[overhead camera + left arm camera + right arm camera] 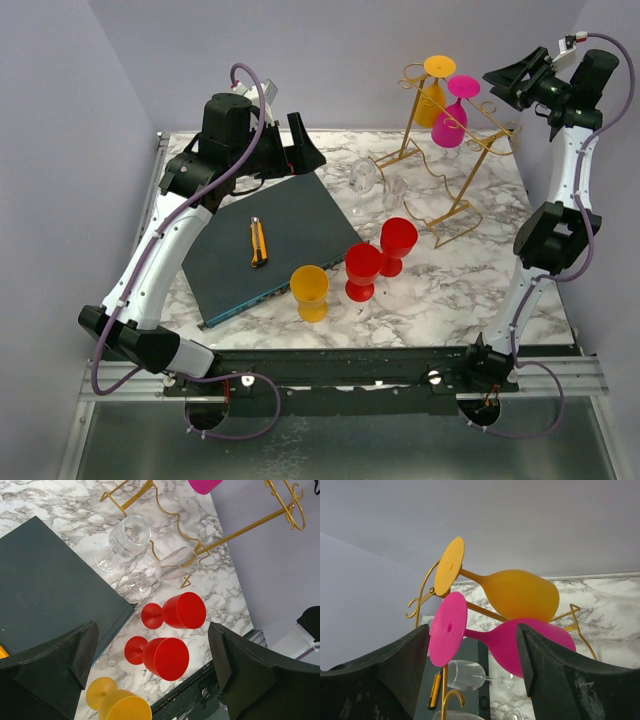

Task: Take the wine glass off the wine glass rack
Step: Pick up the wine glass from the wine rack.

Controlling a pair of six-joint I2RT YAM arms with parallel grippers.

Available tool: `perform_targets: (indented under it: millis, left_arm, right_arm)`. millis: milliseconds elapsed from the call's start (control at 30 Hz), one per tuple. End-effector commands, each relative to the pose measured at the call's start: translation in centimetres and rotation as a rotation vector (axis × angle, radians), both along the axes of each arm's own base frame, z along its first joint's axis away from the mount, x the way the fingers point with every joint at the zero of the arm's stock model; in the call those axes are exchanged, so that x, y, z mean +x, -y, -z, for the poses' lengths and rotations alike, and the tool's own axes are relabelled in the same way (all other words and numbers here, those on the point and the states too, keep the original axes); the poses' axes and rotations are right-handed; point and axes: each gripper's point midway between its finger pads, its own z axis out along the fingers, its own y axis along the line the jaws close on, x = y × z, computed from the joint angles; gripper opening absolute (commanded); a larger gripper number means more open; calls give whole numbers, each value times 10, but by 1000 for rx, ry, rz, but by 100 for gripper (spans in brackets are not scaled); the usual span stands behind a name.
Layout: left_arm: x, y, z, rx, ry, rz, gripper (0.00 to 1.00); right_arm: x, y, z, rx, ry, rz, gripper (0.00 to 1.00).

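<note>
The gold wire wine glass rack (440,160) stands at the back right of the marble table. A pink wine glass (455,115) and an orange wine glass (433,92) hang upside down on it. My right gripper (505,82) is open, raised just right of the pink glass. In the right wrist view the pink glass (495,637) lies between my open fingers (545,670), untouched, with the orange glass (515,592) behind it. My left gripper (300,145) is open and empty over the dark mat's far edge.
A dark mat (265,245) holds a yellow utility knife (258,243). Two clear glasses (365,180) stand just left of the rack. Two red goblets (380,258) and a yellow goblet (310,292) stand near the front; they also show in the left wrist view (167,655).
</note>
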Motion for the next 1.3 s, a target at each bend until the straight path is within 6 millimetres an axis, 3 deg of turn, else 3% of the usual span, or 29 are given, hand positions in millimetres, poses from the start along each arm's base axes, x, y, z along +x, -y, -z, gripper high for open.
perform_targets:
  millis: [0,633,867,1267]
  left_arm:
    - [-3,6,-11,-25,16,30,99]
    - [-4,9,-12,-24,20,30,99]
    - [-5,8,-12,-26,20,29,99]
    - [-7,9,-15,-29,26,29,99]
  right_arm:
    - [-3,-10,-12,39,56,-112,74]
    - [4,-45,11,73,-4,-186,50]
    - [3,-45,10,77,-16,-168,28]
    - [-1,-43,-3,113,-49,-107,8]
